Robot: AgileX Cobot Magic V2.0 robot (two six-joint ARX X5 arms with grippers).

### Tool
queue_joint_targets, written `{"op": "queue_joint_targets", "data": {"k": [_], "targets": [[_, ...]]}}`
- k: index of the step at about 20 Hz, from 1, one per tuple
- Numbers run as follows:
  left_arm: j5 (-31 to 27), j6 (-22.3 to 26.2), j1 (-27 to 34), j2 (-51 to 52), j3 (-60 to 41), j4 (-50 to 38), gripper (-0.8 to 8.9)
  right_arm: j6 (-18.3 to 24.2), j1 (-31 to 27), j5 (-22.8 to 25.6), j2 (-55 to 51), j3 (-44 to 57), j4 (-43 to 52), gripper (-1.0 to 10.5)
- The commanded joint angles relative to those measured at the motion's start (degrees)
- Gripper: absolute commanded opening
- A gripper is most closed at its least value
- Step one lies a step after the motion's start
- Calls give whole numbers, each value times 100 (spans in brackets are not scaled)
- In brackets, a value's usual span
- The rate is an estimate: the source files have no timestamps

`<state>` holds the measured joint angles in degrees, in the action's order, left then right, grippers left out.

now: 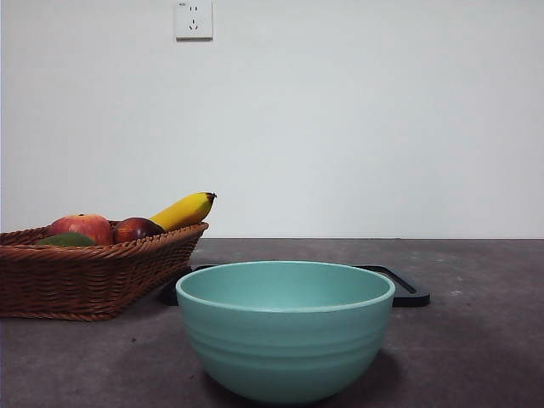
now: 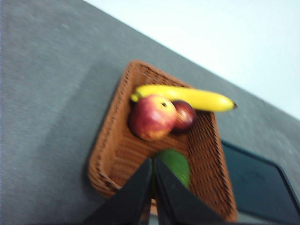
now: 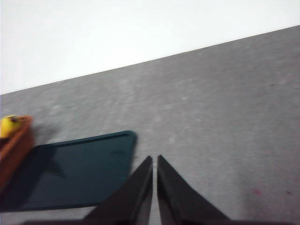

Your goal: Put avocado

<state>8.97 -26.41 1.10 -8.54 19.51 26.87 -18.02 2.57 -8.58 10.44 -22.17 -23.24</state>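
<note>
Front view: I see a brown wicker basket (image 1: 85, 276) on the dark grey surface (image 1: 476, 340). Taking the basket as landmark, a teal bowl (image 1: 286, 336) stands beside it, nearer the camera, with no contents visible above its rim. A black tray (image 1: 408, 293) lies flat behind the bowl, its near end just beside the basket.

Basket contents: the avocado (image 1: 66, 240) lies low against the wicker wall, only its green top showing over the rim. A larger red apple (image 1: 82, 227) sits just behind it, a smaller dark red apple (image 1: 136, 228) next to that, and a yellow banana (image 1: 183, 210) leans over the rim, dark tip pointing up.

Left wrist view: my left hand (image 2: 153, 164) is held short of the basket, its two black jaws pressed together with nothing between them. The avocado (image 2: 176, 166) lies just beyond the jaw tips, apart from both apples.

Right wrist view: my right hand (image 3: 154, 160) is likewise closed and holds nothing, over bare surface beside the tray, away from the basket.
</note>
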Motion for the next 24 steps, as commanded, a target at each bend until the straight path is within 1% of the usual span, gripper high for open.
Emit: {"op": "queue_joint_targets", "data": {"k": [1,6,11,14,16,17,20,22,24], "targets": [[343,387,11,-420,490,258,10,190,-4,-328,470,-564,-317,6],[981,1080,9,-1311,1331,1012,10,717,7,-1224,1473,-1602,-1327,7],[1659,1512,-92,-2024,2048,1794,10,1207,199,-1827,2315,-2529,-2391,7],[2022,1679,-238,-2345,2450,2216,10,1467,450,-1912,2712,-3003,-2973,7],[2310,1880,-385,-2599,2844,2712,10,1707,804,-2041,3010,-3333,-3427,7],[2356,1993,-463,-2693,3038,2946,10,1759,997,-2127,3121,-3442,-3574,7],[2461,2155,-664,-2809,3432,3438,10,1895,1563,-2142,3307,-3589,-3864,7],[2459,2258,-761,-2806,3528,3620,10,1941,1875,-2138,3338,-3591,-3945,7],[2459,2260,-804,-2809,3530,3683,10,1993,2048,-2138,3340,-3591,-3945,7]]}}
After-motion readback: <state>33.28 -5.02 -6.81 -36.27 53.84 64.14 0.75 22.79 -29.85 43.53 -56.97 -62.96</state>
